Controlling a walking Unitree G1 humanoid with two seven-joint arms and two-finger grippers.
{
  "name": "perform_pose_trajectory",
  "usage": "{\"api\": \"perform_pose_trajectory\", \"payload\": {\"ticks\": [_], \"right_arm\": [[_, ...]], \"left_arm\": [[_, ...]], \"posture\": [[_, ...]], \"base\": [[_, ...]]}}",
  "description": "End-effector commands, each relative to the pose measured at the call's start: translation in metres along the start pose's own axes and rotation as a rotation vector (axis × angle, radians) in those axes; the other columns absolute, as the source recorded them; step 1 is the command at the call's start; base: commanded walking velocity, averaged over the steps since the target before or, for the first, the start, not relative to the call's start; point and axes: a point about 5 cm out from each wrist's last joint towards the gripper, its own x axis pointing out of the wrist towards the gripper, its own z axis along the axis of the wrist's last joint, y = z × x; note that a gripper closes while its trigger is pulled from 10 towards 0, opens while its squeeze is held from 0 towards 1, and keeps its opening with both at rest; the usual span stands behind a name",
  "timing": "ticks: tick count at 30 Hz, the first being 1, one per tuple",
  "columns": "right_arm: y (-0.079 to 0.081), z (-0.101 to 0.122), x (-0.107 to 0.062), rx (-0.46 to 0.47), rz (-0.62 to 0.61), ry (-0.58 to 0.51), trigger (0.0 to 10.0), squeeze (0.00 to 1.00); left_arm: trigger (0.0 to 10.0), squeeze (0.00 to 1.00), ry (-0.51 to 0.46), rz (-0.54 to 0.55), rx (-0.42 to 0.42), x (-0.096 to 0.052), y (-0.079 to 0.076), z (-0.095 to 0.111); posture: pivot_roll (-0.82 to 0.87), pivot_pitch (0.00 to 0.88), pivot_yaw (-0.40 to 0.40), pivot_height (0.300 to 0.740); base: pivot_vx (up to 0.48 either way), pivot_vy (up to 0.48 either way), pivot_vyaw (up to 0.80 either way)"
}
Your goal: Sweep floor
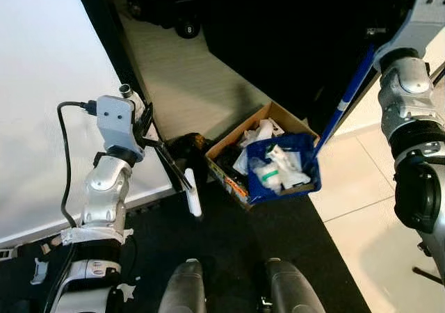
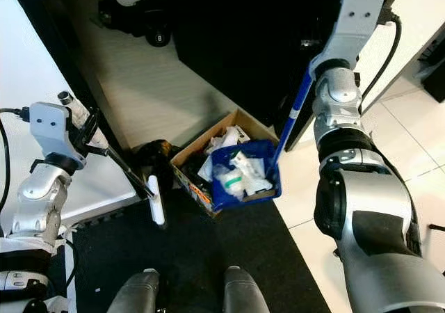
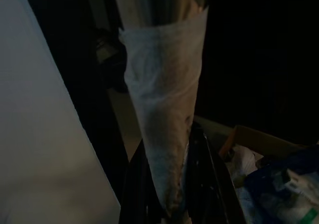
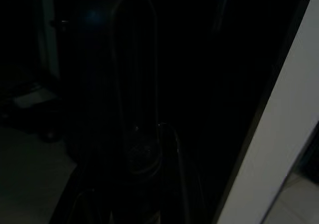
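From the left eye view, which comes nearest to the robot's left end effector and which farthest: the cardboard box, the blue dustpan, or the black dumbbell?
1. Cardboard box, on the floor just right of the left end effector.
2. Blue dustpan, over the box's right side, on the right arm's handle.
3. Black dumbbell, far up the floor, by the dark wall.

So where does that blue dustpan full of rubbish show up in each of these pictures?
Left eye view: the blue dustpan sits right of centre, over the cardboard box.
Right eye view: the dustpan sits at centre, over the same box.
Left wrist view: a dim blue patch at the lower right corner.
Right wrist view: too dark to tell.
Shared landmark: the cardboard box.
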Motion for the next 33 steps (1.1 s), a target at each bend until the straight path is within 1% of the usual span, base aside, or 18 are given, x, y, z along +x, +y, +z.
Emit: {"api": "perform_pose_trajectory", "payload": {"ticks": [1, 3, 4, 5, 7, 9, 11, 12, 13, 17, 18, 24, 25, 26, 27, 29, 30, 33], "right_arm": [[0.004, 0.015, 0.005, 0.005, -0.008, -0.060, 10.0, 0.00], [0.014, 0.014, 0.005, 0.014, 0.001, -0.060, 10.0, 0.00], [0.014, 0.014, 0.005, 0.014, 0.001, -0.060, 10.0, 0.00], [0.019, 0.013, 0.005, 0.017, 0.005, -0.058, 10.0, 0.00], [0.028, 0.012, 0.004, 0.044, 0.002, -0.050, 10.0, 0.00], [0.030, 0.012, 0.004, 0.052, -0.003, -0.048, 10.0, 0.00], [0.036, 0.013, 0.004, 0.046, -0.038, -0.052, 10.0, 0.00], [0.036, 0.013, 0.004, 0.046, -0.038, -0.052, 10.0, 0.00], [0.040, 0.014, 0.004, 0.017, -0.084, -0.061, 10.0, 0.00], [0.042, 0.016, 0.003, -0.017, -0.104, -0.074, 10.0, 0.00], [0.045, 0.017, 0.003, -0.043, -0.116, -0.087, 10.0, 0.00], [0.051, 0.019, 0.003, -0.070, -0.127, -0.107, 10.0, 0.00], [0.051, 0.019, 0.003, -0.070, -0.127, -0.107, 10.0, 0.00], [0.059, 0.021, 0.002, -0.069, -0.119, -0.119, 10.0, 0.00], [0.059, 0.021, 0.002, -0.069, -0.119, -0.119, 10.0, 0.00], [0.065, 0.021, 0.000, -0.061, -0.104, -0.126, 10.0, 0.00], [0.065, 0.021, 0.000, -0.061, -0.104, -0.126, 10.0, 0.00], [0.065, 0.019, -0.001, -0.036, -0.117, -0.119, 10.0, 0.00]], "left_arm": [[10.0, 0.00, -0.034, 0.004, 0.014, -0.001, 0.002, 0.007], [10.0, 0.00, -0.034, 0.011, 0.016, -0.003, 0.004, 0.007], [10.0, 0.00, -0.034, 0.011, 0.016, -0.003, 0.004, 0.007], [10.0, 0.00, -0.034, 0.015, 0.017, -0.003, 0.004, 0.008], [10.0, 0.00, -0.033, 0.023, 0.019, -0.004, 0.006, 0.008], [10.0, 0.00, -0.033, 0.026, 0.020, -0.005, 0.006, 0.008], [10.0, 0.00, -0.033, 0.031, 0.021, -0.006, 0.007, 0.009], [10.0, 0.00, -0.033, 0.031, 0.021, -0.006, 0.007, 0.009], [10.0, 0.00, -0.034, 0.035, 0.023, -0.006, 0.008, 0.009], [10.0, 0.00, -0.035, 0.037, 0.024, -0.006, 0.009, 0.010], [10.0, 0.00, -0.036, 0.038, 0.024, -0.007, 0.009, 0.010], [10.0, 0.00, -0.035, 0.040, 0.025, -0.008, 0.009, 0.010], [10.0, 0.00, -0.035, 0.040, 0.025, -0.008, 0.009, 0.010], [10.0, 0.00, -0.032, 0.041, 0.023, -0.009, 0.008, 0.010], [10.0, 0.00, -0.032, 0.041, 0.023, -0.009, 0.008, 0.010], [10.0, 0.00, -0.025, 0.045, 0.018, -0.009, 0.007, 0.009], [10.0, 0.00, -0.025, 0.045, 0.018, -0.009, 0.007, 0.009], [10.0, 0.00, 0.019, 0.059, 0.001, -0.009, 0.007, 0.004]], "posture": [[0.06, 0.070, -0.082, 0.740], [0.07, 0.074, -0.086, 0.740], [0.07, 0.074, -0.086, 0.740], [0.07, 0.082, -0.091, 0.740], [0.07, 0.085, -0.093, 0.740], [0.08, 0.089, -0.096, 0.740], [0.08, 0.093, -0.096, 0.740], [0.08, 0.093, -0.096, 0.740], [0.08, 0.093, -0.096, 0.740], [0.08, 0.096, -0.098, 0.740], [0.09, 0.100, -0.099, 0.740], [0.08, 0.102, -0.099, 0.740], [0.08, 0.102, -0.099, 0.740], [0.09, 0.099, -0.102, 0.740], [0.09, 0.099, -0.102, 0.740], [0.09, 0.097, -0.104, 0.740], [0.09, 0.097, -0.104, 0.740], [0.09, 0.094, -0.101, 0.740]], "base": [[0.000, 0.000, 0.00], [0.000, 0.000, 0.00], [0.000, 0.000, 0.00], [0.000, 0.000, 0.00], [0.000, 0.000, 0.00], [0.000, 0.000, 0.00], [0.000, 0.000, 0.00], [0.000, 0.000, 0.00], [0.000, 0.000, 0.00], [0.000, 0.000, 0.00], [0.000, 0.000, 0.00], [0.000, 0.000, 0.00], [0.000, 0.000, 0.00], [0.000, 0.000, 0.00], [0.000, 0.000, 0.00], [0.000, 0.000, 0.00], [0.000, 0.000, 0.00], [0.000, 0.000, 0.00]]}}
